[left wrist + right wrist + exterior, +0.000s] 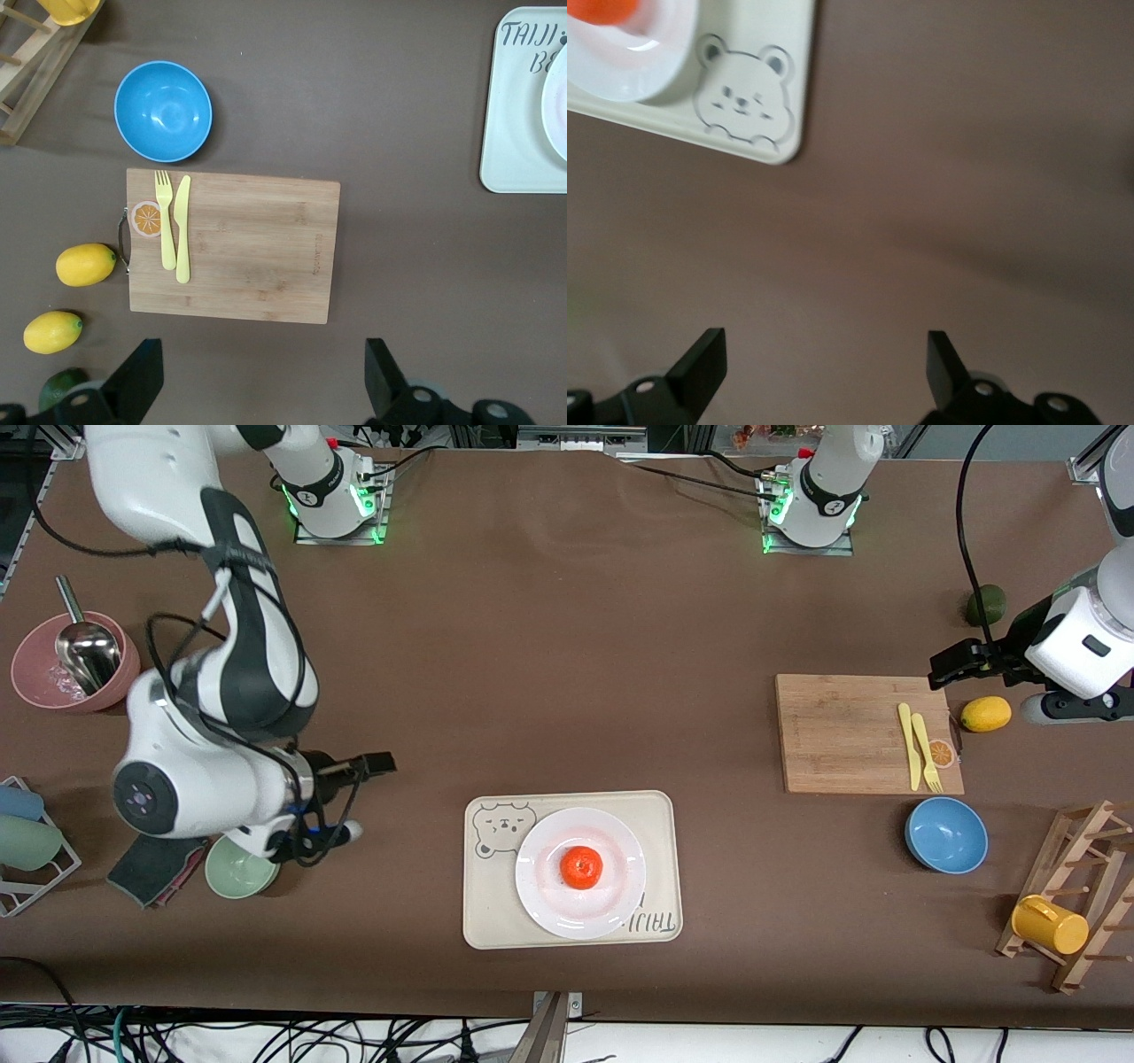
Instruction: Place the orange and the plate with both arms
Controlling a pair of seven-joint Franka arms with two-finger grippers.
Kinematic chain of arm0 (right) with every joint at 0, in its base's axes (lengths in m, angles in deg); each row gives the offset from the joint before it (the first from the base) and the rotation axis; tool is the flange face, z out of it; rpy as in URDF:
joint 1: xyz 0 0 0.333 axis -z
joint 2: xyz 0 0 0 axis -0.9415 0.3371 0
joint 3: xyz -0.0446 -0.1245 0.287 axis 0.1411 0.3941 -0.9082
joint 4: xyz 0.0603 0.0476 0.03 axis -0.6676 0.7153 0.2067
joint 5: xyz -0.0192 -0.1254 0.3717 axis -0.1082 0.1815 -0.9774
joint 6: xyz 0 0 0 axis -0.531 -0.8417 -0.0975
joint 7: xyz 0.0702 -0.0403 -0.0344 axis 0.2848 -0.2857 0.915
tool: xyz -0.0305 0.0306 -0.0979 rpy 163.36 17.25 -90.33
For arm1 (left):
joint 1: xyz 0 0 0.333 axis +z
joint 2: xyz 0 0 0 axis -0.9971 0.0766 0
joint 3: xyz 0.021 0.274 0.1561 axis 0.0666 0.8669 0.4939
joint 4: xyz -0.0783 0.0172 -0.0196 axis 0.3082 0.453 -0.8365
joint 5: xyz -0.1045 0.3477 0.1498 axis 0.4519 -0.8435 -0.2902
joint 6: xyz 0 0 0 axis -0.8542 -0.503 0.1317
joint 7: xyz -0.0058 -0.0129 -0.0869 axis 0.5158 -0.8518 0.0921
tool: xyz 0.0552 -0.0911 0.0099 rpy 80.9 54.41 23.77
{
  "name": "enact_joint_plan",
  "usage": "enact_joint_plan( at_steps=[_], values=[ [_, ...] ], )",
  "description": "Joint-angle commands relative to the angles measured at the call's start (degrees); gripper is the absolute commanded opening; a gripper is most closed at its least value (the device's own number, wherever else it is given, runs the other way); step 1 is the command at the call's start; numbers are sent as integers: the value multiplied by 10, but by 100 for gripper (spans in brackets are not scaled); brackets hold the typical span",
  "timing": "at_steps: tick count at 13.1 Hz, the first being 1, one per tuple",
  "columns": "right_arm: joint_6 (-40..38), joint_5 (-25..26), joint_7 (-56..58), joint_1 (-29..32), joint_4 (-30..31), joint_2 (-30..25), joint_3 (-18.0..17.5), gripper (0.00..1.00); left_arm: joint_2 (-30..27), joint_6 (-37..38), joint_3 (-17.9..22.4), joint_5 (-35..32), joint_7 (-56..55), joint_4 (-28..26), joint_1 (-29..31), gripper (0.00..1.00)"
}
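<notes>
The orange (581, 867) is seen resting in the shallow centre of the white plate (540, 850), and the plate lies on the cream bear-print tray (484, 903) at the near middle of the table. The placing appears complete, so the step in hand is judged to be a clean withdrawal.

The right gripper (383, 763) is held with fingers spread and nothing between them, over bare tablecloth beside the tray, toward the right arm's end. The left gripper (950, 668) is likewise spread and empty, over the table by the wooden cutting board (842, 731), near a lemon (985, 714).

Both arms are best lifted straight away, so that the tray is not nudged and the orange is not set rolling. The green bowl (237, 870) below the right arm should be avoided.
</notes>
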Motion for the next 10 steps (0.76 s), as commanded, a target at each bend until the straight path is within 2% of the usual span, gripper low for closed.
enact_joint_plan(
  at_steps=[1, 4, 5, 7, 8, 10],
  values=[
    [-40, 67, -36, -8, 30, -68, 5, 100, 7, 11, -1, -1, -2, 15, 1, 100],
    [-34, 71, -35, -6, 101, -148, 21, 100, 7, 11, -1, 0, -2, 15, 1, 100],
    [-14, 75, -36, -3, 160, -192, 21, 100, 7, 11, -1, 0, -2, 15, 1, 100],
    [73, 89, -36, 3, 332, -308, 20, 100, 7, 11, -1, 0, -2, 15, 1, 100],
    [91, 90, -35, 16, 385, -347, 20, 100, 7, 11, -1, 0, -2, 15, 1, 100],
    [79, 90, -24, 45, 406, -380, 21, 100, 7, 11, -1, 0, -2, 15, 1, 100]
  ],
)
